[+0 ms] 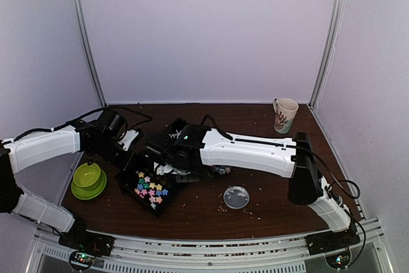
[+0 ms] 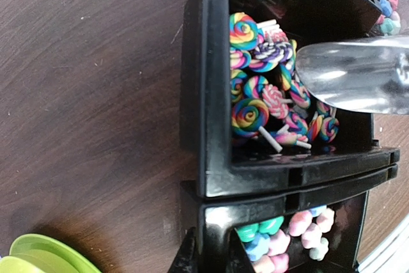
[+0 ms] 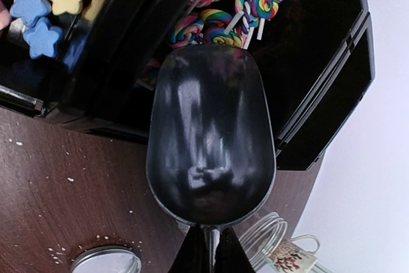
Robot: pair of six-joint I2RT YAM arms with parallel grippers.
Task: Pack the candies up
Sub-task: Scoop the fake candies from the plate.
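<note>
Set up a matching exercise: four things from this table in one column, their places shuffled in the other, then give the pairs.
Things
1. swirl lollipops
2. star candies
3. mug
4. green bowl

Places
A. back right corner of the table
B. on a saucer left of the black tray
C. tray compartment at the mouth of the scoop
D. tray compartment next to the lollipops' one

Pairs: 1-C, 2-D, 3-A, 4-B

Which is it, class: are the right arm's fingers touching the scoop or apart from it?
Touching. The right wrist view shows the right fingers pinched on the thin handle of the scoop, no gap visible.
</note>
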